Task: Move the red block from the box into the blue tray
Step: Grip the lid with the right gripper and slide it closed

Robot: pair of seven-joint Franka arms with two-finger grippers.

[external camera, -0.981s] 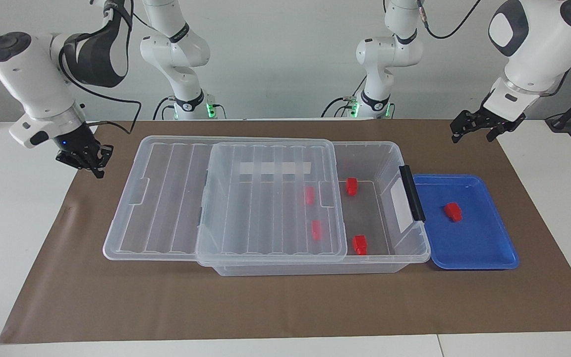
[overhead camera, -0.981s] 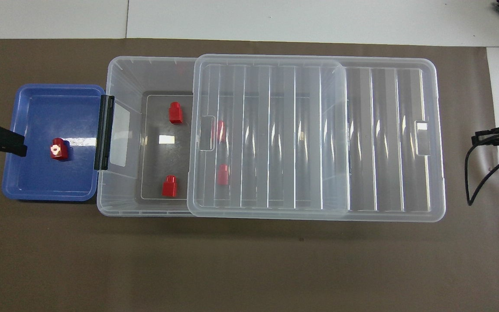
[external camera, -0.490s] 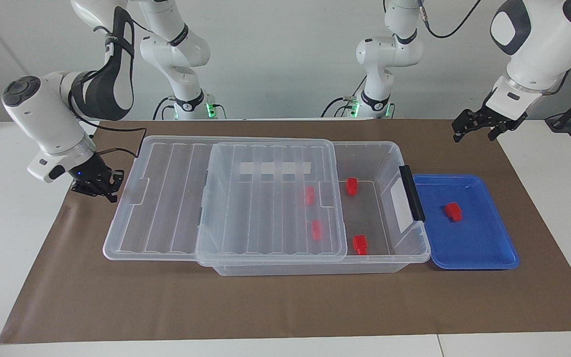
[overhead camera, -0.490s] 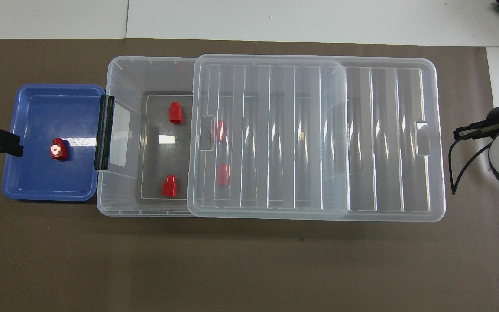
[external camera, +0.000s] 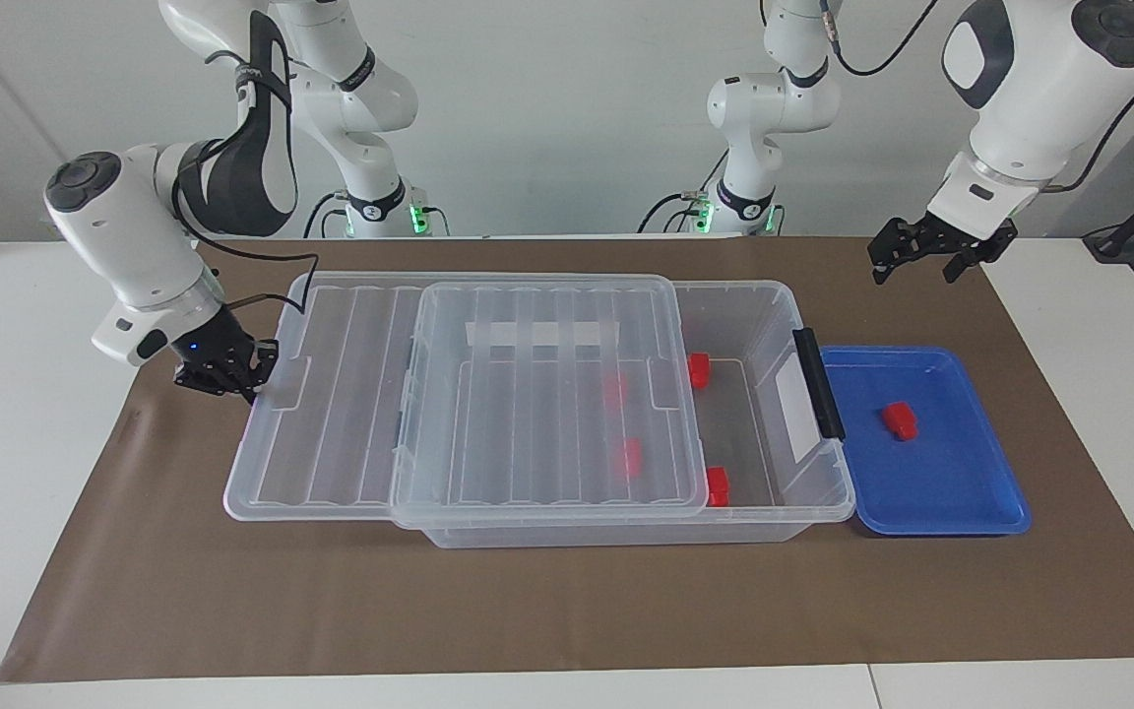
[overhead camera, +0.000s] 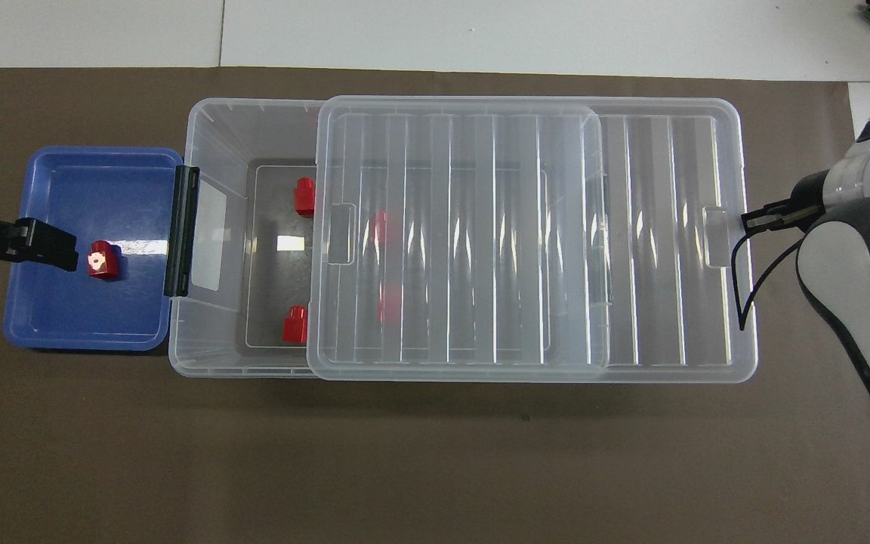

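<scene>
On the box point(external camera: 774, 325), a blank white label point(external camera: 800, 418)

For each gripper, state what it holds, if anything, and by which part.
The right gripper is at the lid's end tab; whether it grips the tab cannot be told. The left gripper, raised near the blue tray, holds nothing.

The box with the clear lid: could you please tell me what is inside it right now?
Four red blocks lie inside the box. Two sit in the uncovered part, partly overlapped by the lid; two more show blurred through it. Nothing else is visible under the ribbed lid.
</scene>
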